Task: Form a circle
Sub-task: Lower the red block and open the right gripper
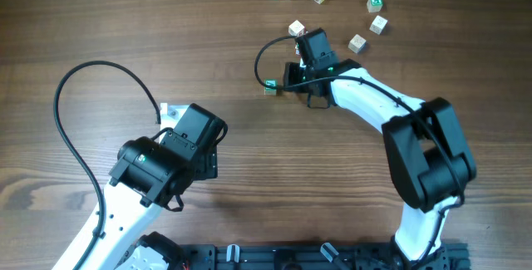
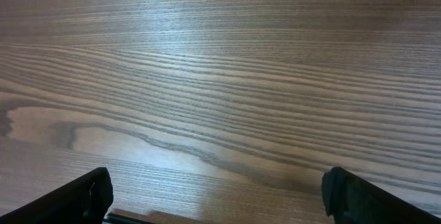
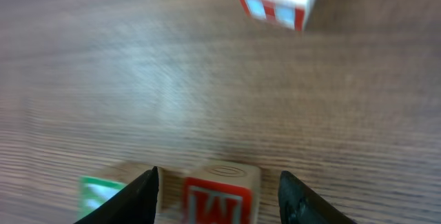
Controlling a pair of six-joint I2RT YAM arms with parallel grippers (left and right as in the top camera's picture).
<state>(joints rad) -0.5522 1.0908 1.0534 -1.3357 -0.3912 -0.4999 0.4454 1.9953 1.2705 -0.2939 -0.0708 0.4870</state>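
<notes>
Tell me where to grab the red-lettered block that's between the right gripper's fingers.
Pinch the red-lettered block on its two flat side faces, from above, where the right gripper now straddles it. It sits flat and square; the green block lies close beside one face, so slip that finger in carefully.

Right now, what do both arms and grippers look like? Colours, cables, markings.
Both have white links and black joint housings: left arm, right arm. Black cable loops off each wrist: left cable, right cable. Small green lights on both. Left gripper, right gripper: plain black fingers.
</notes>
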